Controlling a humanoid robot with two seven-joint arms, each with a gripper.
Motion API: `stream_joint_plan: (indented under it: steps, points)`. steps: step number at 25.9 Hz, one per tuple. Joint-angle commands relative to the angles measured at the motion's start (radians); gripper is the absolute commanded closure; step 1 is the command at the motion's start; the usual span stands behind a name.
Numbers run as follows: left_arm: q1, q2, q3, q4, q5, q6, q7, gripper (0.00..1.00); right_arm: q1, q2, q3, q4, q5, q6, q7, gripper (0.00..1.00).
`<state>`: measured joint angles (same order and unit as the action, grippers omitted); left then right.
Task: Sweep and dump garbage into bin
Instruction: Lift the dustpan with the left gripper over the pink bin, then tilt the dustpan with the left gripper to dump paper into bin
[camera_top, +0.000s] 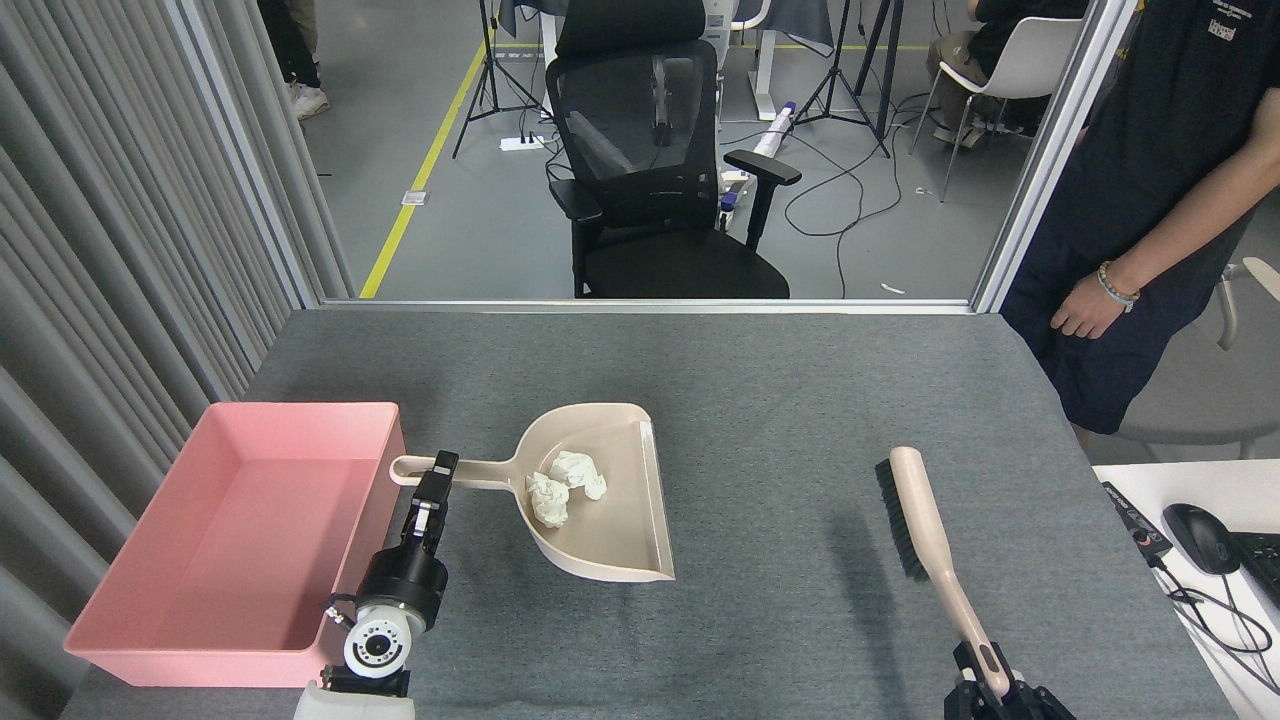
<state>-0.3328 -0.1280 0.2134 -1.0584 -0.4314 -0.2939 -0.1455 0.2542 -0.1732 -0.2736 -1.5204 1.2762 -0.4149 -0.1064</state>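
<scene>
Two crumpled white tissue wads (565, 486) lie inside the beige dustpan (600, 500), near its back wall. My left gripper (438, 472) is shut on the dustpan's handle and holds the pan just right of the pink bin (130, 610), handle end touching or nearly touching the bin's right wall. The bin has nothing in it. My right gripper (985, 672) is shut on the handle of a beige brush (920, 520) with black bristles, held out over the right part of the table, well apart from the dustpan.
Grey felt table top (760, 400) with a metal rail at its far edge. A person (1150, 200) stands at the back right corner. A black office chair (650, 170) is beyond the table. A white desk with a mouse (1200, 535) is at right. Grey curtain on the left.
</scene>
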Motion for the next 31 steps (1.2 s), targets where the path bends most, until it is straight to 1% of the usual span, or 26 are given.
stream_joint_plan:
  steps: [1, 3, 4, 6, 7, 9, 10, 12, 16, 17, 19, 21, 23, 25, 28, 31]
  points:
    - [0.008, 0.008, 0.000, -0.084, 0.010, 0.061, -0.019, 0.75, 0.020, -0.002, -0.007, 0.009, 0.003, -0.013, -0.003, 0.99]
    - [0.009, 0.034, 0.004, -0.120, 0.017, 0.088, -0.039, 0.75, 0.022, -0.002, -0.007, 0.009, 0.005, -0.013, -0.001, 0.99]
    - [0.009, 0.060, 0.004, -0.140, 0.028, 0.104, -0.057, 0.75, 0.023, -0.005, -0.007, 0.009, 0.003, -0.013, -0.001, 0.99]
    - [0.009, 0.116, 0.006, -0.175, 0.095, 0.156, -0.083, 0.75, 0.022, -0.009, -0.010, 0.009, 0.003, -0.013, -0.003, 0.99]
    - [0.009, 0.145, 0.006, -0.189, 0.145, 0.191, -0.085, 0.77, 0.022, -0.009, -0.010, 0.009, 0.002, -0.013, -0.003, 0.99]
    - [0.011, 0.231, 0.006, -0.212, 0.260, 0.246, -0.088, 0.78, 0.022, -0.011, -0.010, 0.009, 0.002, -0.015, -0.003, 0.99]
    - [0.012, 0.277, 0.006, -0.218, 0.303, 0.254, -0.088, 0.78, 0.022, -0.011, -0.010, 0.008, 0.002, -0.015, -0.001, 0.99]
    - [0.015, 0.377, 0.008, -0.219, 0.362, 0.256, -0.088, 0.78, 0.022, -0.011, -0.009, 0.008, 0.002, -0.015, -0.003, 0.99]
    - [0.034, 0.551, 0.038, -0.199, 0.487, 0.251, -0.097, 0.78, 0.017, -0.009, -0.006, 0.008, 0.002, -0.015, -0.001, 0.99]
    - [0.041, 0.588, 0.040, -0.180, 0.497, 0.245, -0.102, 0.78, 0.014, -0.009, -0.006, 0.008, 0.002, -0.015, -0.001, 0.99]
    - [0.044, 0.646, 0.044, -0.108, 0.493, 0.191, -0.103, 0.78, 0.014, -0.009, -0.006, 0.008, 0.002, -0.015, -0.001, 0.99]
    - [0.044, 0.700, 0.044, -0.002, 0.490, 0.098, -0.102, 0.78, 0.013, -0.009, -0.006, 0.008, 0.002, -0.015, -0.001, 0.99]
    - [0.043, 0.739, 0.044, 0.113, 0.490, 0.015, -0.102, 0.78, 0.013, -0.009, -0.006, 0.008, 0.002, -0.015, -0.003, 0.98]
    - [0.040, 0.768, 0.046, 0.196, 0.491, -0.045, -0.102, 0.78, 0.011, -0.009, -0.006, 0.008, 0.002, -0.016, -0.003, 0.98]
    - [0.031, 0.814, 0.046, 0.256, 0.476, -0.122, -0.091, 0.78, 0.011, -0.009, -0.006, 0.008, 0.002, -0.016, -0.003, 0.98]
    - [-0.005, 0.847, 0.047, 0.285, 0.341, -0.208, -0.083, 0.78, 0.011, -0.008, -0.006, 0.003, 0.002, -0.016, -0.003, 0.98]
